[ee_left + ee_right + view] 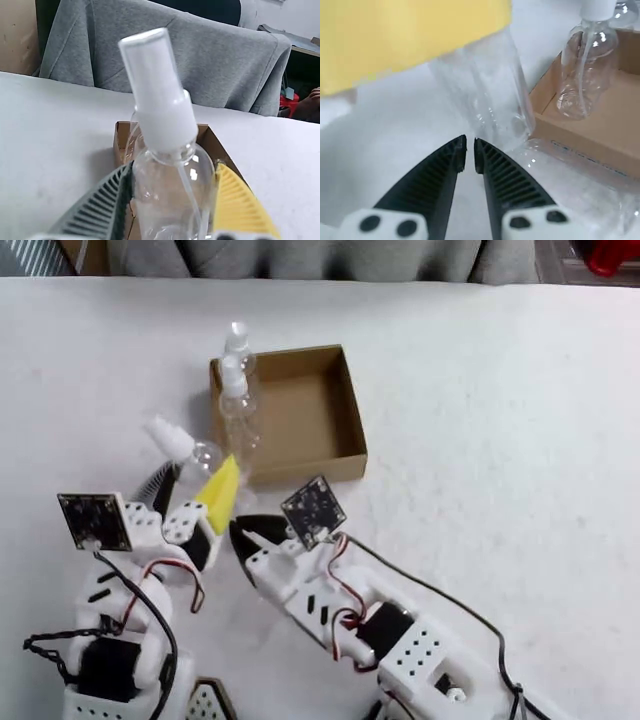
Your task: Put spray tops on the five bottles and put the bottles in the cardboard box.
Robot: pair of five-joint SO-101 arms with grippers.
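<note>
Here the left end effector (172, 170) is clamped on a clear bottle (170, 195), with the grey finger on one side of its body and the yellow finger on the other. A white spray top (160, 100) sits on the bottle's neck. In the high view this bottle is held tilted just outside the near corner of the cardboard box (310, 472), not inside it.

The right end effector (469, 147) is down by the white worktop (480, 370), just beside the held bottle. Its black fingers are drawn almost together and hold nothing.

Two more capped bottles stand in the box along the wall on the left arm's side — one nearer the arms (240, 412), one at the far corner (238, 345).
</note>
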